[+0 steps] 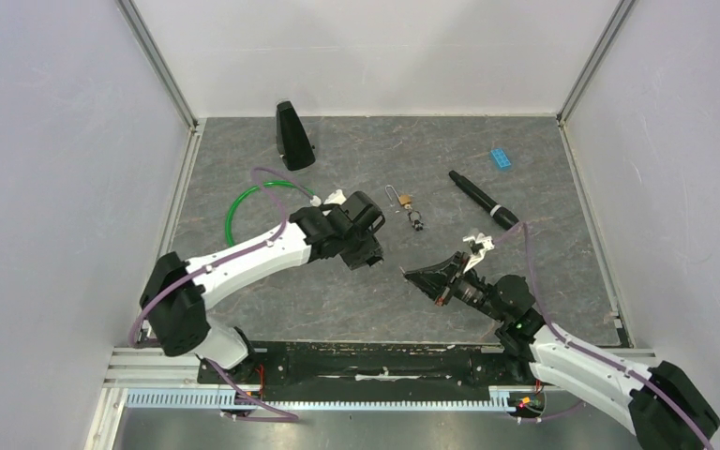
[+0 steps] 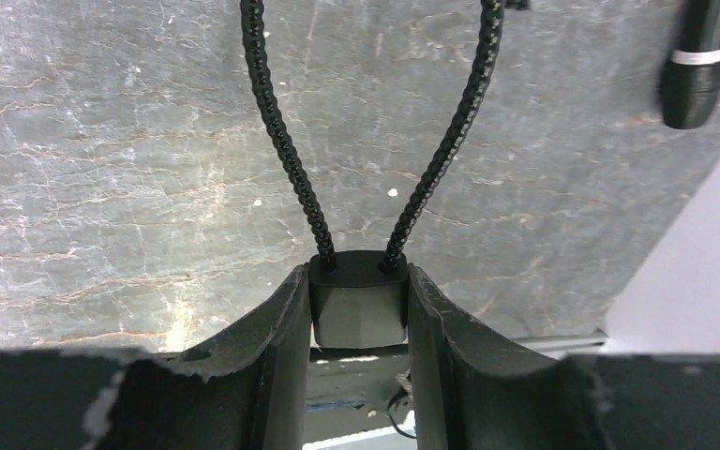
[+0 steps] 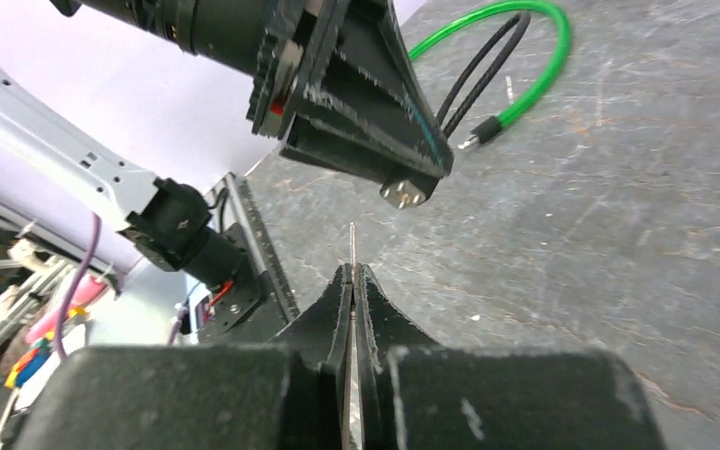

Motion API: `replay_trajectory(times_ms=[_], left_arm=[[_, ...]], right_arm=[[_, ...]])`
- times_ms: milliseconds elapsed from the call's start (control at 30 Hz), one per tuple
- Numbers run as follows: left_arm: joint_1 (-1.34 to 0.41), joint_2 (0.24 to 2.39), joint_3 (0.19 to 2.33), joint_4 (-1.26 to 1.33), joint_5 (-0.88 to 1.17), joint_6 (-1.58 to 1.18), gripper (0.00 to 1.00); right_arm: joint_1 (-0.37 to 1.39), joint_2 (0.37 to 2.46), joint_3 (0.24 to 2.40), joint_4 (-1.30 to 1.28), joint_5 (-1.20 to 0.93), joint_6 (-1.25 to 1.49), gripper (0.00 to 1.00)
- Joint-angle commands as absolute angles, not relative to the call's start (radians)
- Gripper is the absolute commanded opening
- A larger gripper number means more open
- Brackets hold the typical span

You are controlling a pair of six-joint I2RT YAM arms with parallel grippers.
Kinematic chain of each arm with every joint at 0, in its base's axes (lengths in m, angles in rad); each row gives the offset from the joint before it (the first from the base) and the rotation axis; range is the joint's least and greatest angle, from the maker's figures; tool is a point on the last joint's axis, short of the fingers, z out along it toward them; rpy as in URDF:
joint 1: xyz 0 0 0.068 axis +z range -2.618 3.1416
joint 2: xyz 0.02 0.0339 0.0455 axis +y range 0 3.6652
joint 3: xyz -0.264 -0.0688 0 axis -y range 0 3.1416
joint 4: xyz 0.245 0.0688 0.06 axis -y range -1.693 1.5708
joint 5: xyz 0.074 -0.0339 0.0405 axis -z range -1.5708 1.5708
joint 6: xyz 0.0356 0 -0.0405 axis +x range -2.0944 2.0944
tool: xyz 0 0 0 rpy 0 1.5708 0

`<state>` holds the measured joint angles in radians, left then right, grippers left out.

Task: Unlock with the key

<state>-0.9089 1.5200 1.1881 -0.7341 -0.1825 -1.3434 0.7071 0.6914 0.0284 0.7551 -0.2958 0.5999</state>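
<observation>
- My left gripper (image 2: 358, 274) is closed partway on the lock (image 2: 358, 311): its black body sits square between the two fingers (image 2: 286, 328), touching both.
- The lock's black cable (image 2: 279, 141) rises from the top of the body in two strands that spread apart over the table (image 2: 103, 187).
- My right gripper (image 3: 352, 274) is pinched tight on the key (image 3: 352, 246); only a thin sliver of the metal blade pokes out past the tips.
- From my right wrist, the lock's small silver end (image 3: 406, 194) shows at the tip of my left gripper, facing the key. The key's point is near it, a little to one side, and not touching.
- From above, my two grippers meet over the middle of the table, the left gripper (image 1: 367, 246) just beside the right gripper (image 1: 422, 278).
- Lying on the table beyond them: a green cable loop (image 1: 244, 202), a small brass padlock (image 1: 403, 200) with a bunch of small keys (image 1: 416, 223) just beside it, a thick black rod (image 1: 483, 201), a blue brick (image 1: 501, 158) and a black cone-shaped block (image 1: 292, 137).
</observation>
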Motion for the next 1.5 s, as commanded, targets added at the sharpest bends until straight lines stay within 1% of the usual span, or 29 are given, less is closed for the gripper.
replay_trajectory(times_ms=[0,267,400,767,1467], left_arm=[[-0.905,1.437,1.217,-0.751,-0.244,-1.412,0.04],[-0.906,1.385,1.206,-0.761,-0.227,-1.438,0.03],[-0.906,1.368,1.2,-0.76,-0.225,-1.445,0.03],[-0.907,1.371,1.198,-0.751,-0.209,-1.441,0.03],[-0.913,1.357,1.171,-0.696,-0.196,-1.421,0.02]], right_arm=[[0.748,0.753,0.031,0.938,-0.311,0.671,0.0],[0.798,0.949,0.006,1.173,-0.285,0.791,0.0],[0.799,1.016,0.014,1.239,-0.276,0.811,0.0],[0.8,1.161,0.053,1.348,-0.263,0.853,0.0],[0.8,1.329,0.13,1.407,-0.261,0.858,0.0]])
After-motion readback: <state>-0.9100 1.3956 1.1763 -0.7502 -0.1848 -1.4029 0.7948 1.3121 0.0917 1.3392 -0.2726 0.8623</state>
